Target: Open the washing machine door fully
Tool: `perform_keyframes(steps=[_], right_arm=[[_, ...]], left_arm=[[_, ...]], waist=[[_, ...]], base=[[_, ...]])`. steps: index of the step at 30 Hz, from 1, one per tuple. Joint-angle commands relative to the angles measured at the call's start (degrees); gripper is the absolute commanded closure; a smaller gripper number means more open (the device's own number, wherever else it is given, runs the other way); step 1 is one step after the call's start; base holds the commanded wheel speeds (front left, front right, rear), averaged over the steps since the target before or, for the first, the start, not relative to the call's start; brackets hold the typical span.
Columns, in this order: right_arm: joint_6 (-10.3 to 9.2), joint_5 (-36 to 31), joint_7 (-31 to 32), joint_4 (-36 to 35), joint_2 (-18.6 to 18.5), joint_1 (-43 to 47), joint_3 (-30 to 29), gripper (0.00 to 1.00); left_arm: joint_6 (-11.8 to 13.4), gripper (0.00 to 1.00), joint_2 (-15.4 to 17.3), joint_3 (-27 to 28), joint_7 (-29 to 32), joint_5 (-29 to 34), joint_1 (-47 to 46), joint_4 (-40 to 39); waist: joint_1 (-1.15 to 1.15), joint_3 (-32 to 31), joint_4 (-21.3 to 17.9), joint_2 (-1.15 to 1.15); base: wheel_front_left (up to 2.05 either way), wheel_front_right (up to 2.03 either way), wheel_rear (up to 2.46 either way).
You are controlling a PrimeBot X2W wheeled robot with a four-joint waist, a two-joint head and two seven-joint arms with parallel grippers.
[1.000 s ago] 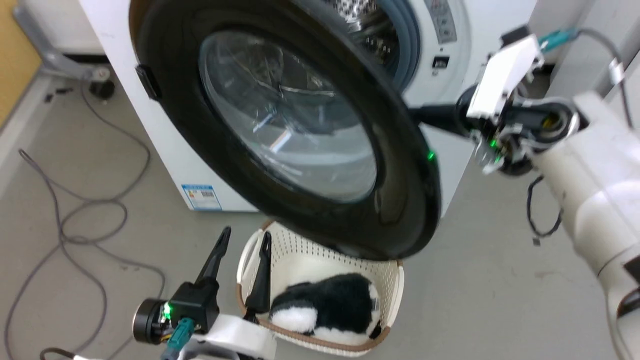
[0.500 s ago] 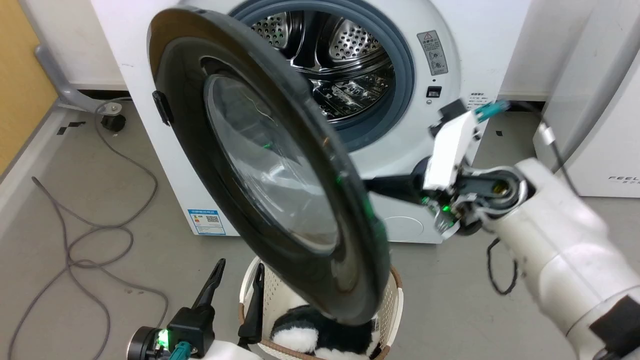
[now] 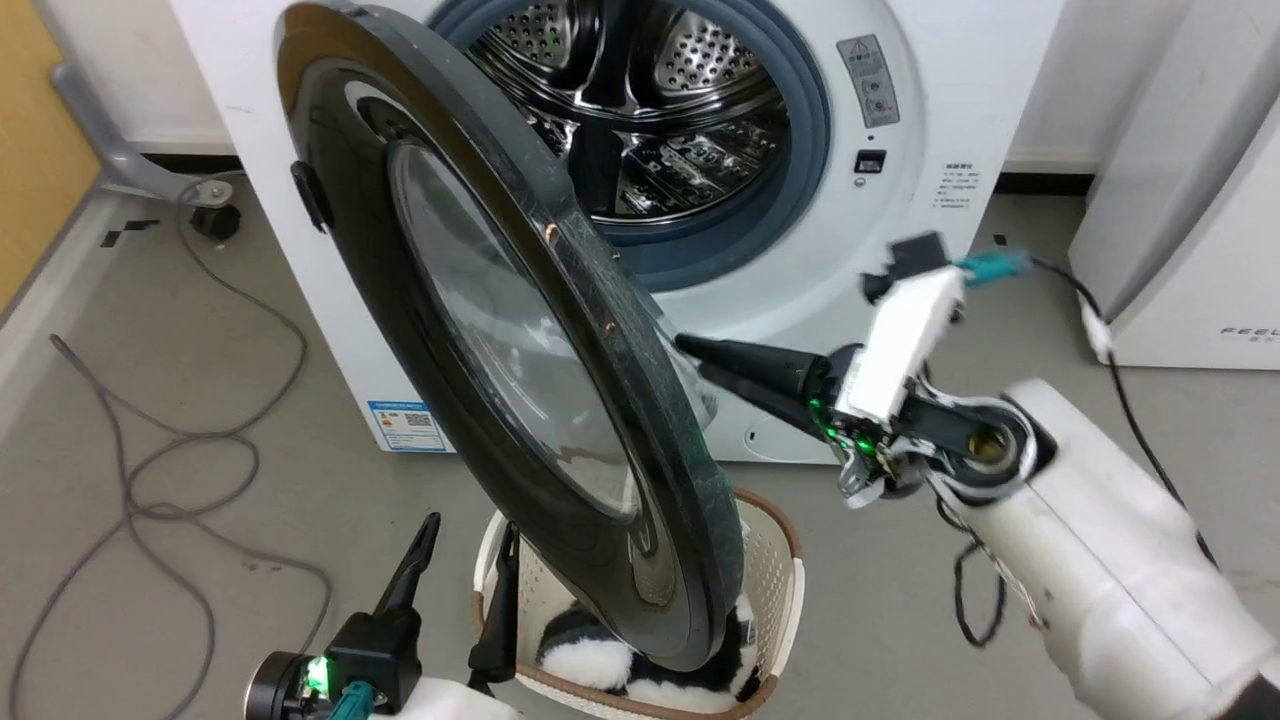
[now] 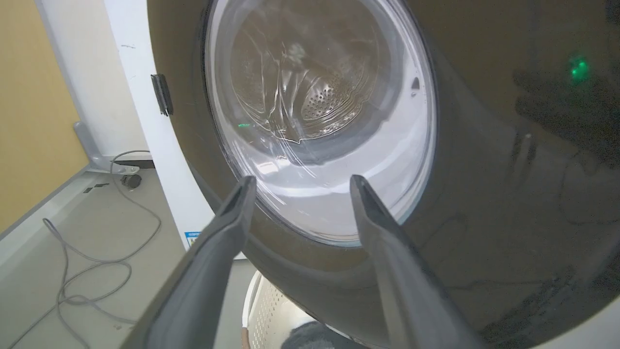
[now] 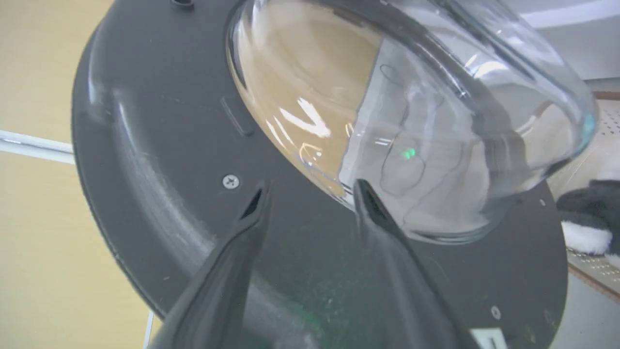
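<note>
The washing machine door (image 3: 470, 330), a glossy black disc with a clear glass centre, stands swung out from the white washing machine (image 3: 930, 130) with its rim turned towards me. The steel drum (image 3: 650, 110) is exposed. My right gripper (image 3: 693, 355) is open behind the door. Its tips reach the door's inner face (image 5: 160, 160) just below the bulging glass bowl (image 5: 411, 121); whether they touch it I cannot tell. The right gripper (image 5: 310, 191) holds nothing. My left gripper (image 3: 465, 545) is open low in front of the door's outer face (image 4: 484, 194), also empty (image 4: 300, 184).
Under the door's lower edge stands a white perforated basket (image 3: 770, 560) holding a black-and-white plush toy (image 3: 590, 650). Grey cables (image 3: 150, 470) loop on the floor at the left. A white appliance (image 3: 1200, 250) stands at the right. A blue label (image 3: 405, 425) marks the machine's lower left.
The door has swung further out, away from the porthole, so more of the drum shows. My right gripper has moved left behind it. The head camera has shifted; the left gripper stays open.
</note>
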Motion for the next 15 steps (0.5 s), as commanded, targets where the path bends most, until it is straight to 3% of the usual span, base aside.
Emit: perform_keyframes(steps=[1, 10, 15], right_arm=[[0.31, -0.2, -4.8, -2.5, -1.2, 4.0, -1.6, 0.00], [0.31, -4.2, -32.6, -14.3, -6.1, 20.4, -10.5, 0.00], [0.31, -10.4, -46.5, -16.1, -10.8, 31.1, -13.9, 0.00]], left_arm=[[0.3, 0.00, 0.0, 0.4, -0.3, 0.0, 0.5, -0.4], [0.7, 0.00, -0.1, 0.9, -0.3, -0.2, 0.0, -0.8], [0.6, 0.00, -0.3, 0.8, -0.3, -0.4, 0.0, -0.4]], waist=[[0.00, 0.4, -0.5, 0.00], [0.00, 1.2, -2.0, 0.00], [0.00, 0.2, -2.1, 0.00]], base=[[0.00, 0.00, 0.00], [0.00, 0.00, 0.00], [0.00, 0.00, 0.00]])
